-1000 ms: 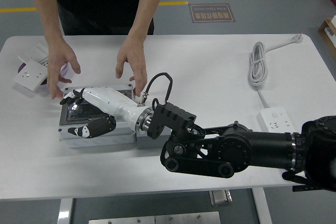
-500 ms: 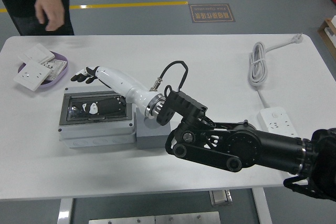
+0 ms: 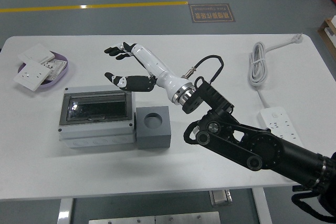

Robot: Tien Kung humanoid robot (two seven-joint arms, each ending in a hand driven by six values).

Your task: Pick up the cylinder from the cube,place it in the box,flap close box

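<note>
While the grey box (image 3: 94, 116) sits closed on the desk (image 3: 220, 51) with the cube (image 3: 153, 127) touching its right side, the right hand (image 3: 126, 69) hangs above them, fingers spread, empty; the cylinder is not visible.

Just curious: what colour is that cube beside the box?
Grey, with a round hole on top; cube, head view.

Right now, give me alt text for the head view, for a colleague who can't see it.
The robot's right hand hovers open and empty above the table, beyond a grey box whose clear flap lies closed. A grey cube with an empty round hole sits against the box's right side.
</note>
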